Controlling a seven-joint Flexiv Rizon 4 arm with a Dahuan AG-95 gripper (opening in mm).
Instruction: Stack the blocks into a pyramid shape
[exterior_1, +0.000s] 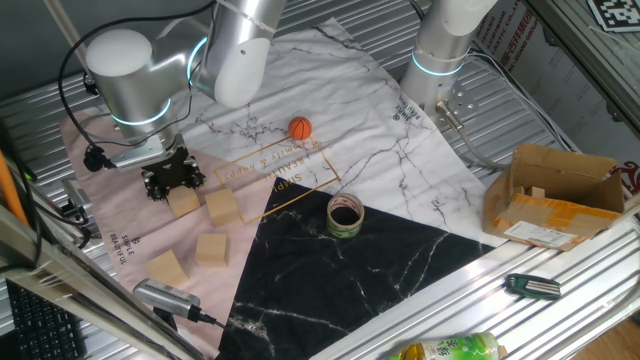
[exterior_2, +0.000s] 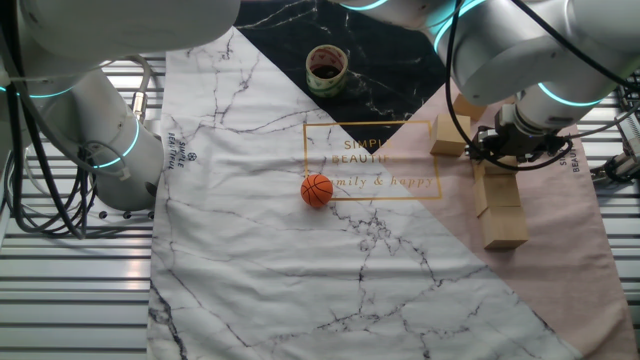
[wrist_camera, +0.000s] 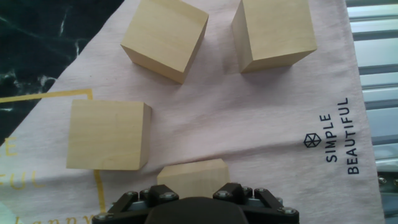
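At least six light-tan wooden blocks lie on the pink cloth at the left. In the hand view two sit ahead (wrist_camera: 165, 38) (wrist_camera: 272, 32), one to the left (wrist_camera: 108, 135), and one (wrist_camera: 191, 175) is just ahead of my jaws. My gripper (exterior_1: 170, 182) is low over the cloth with its jaws partly open just short of that block (exterior_1: 183, 203). The others are near it (exterior_1: 222, 207) (exterior_1: 211, 248) (exterior_1: 167, 268). The other fixed view shows my gripper (exterior_2: 492, 152) beside one block (exterior_2: 451, 135), with more blocks (exterior_2: 502, 212) in a row. Any further blocks are hidden.
An orange ball (exterior_1: 300, 128) and a tape roll (exterior_1: 345, 215) lie mid-table. An open cardboard box (exterior_1: 555, 195) stands at the right. A dark marker (exterior_1: 530, 286) and a green bottle (exterior_1: 445, 349) lie by the front rail. A silver tool (exterior_1: 165, 297) lies near the front-left blocks.
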